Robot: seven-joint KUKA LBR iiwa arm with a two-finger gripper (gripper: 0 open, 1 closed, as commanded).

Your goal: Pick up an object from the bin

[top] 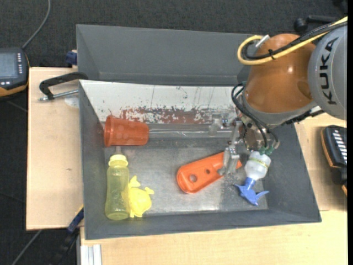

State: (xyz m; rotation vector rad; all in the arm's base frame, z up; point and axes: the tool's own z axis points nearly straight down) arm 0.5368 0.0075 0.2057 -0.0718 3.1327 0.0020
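Grey metal bin (165, 59), sloped walls, five loose things on its floor, no heap.

Far left, toward the back wall: red-orange plastic cup (126, 132), lying on its side, mouth to the left as far as I can tell.

Front left: translucent yellow plastic bottle (117, 189) with a yellow cap, lying flat, cap end toward the back. Touching its right side is a small crumpled yellow soft thing (139, 199); its kind is not clear.

Centre: flat orange plastic tool (201, 174) with a rounded broad end and small holes in it. It lies on a slant, with the broad end front-left and the narrow end rising to the back-right. Well apart from the cup and the bottle.

Right of centre: my hand (234, 158) is down in the bin, right at the narrow end of the orange tool. It looks to be touching it or just beside it. I cannot tell whether my hand is open or closed, or whether it grips the tool. The tool lies on the floor, reaching left and forward from my hand.

Just right of my hand: small white plastic bottle-like thing (257, 167) with a green band, tilted. In front of it, near the front-right corner, lies a small blue plastic toy (251, 192) with pointed parts.

Above, on my wrist: rounded orange cover (278, 73) with a yellow cable (276, 48) looped over it.
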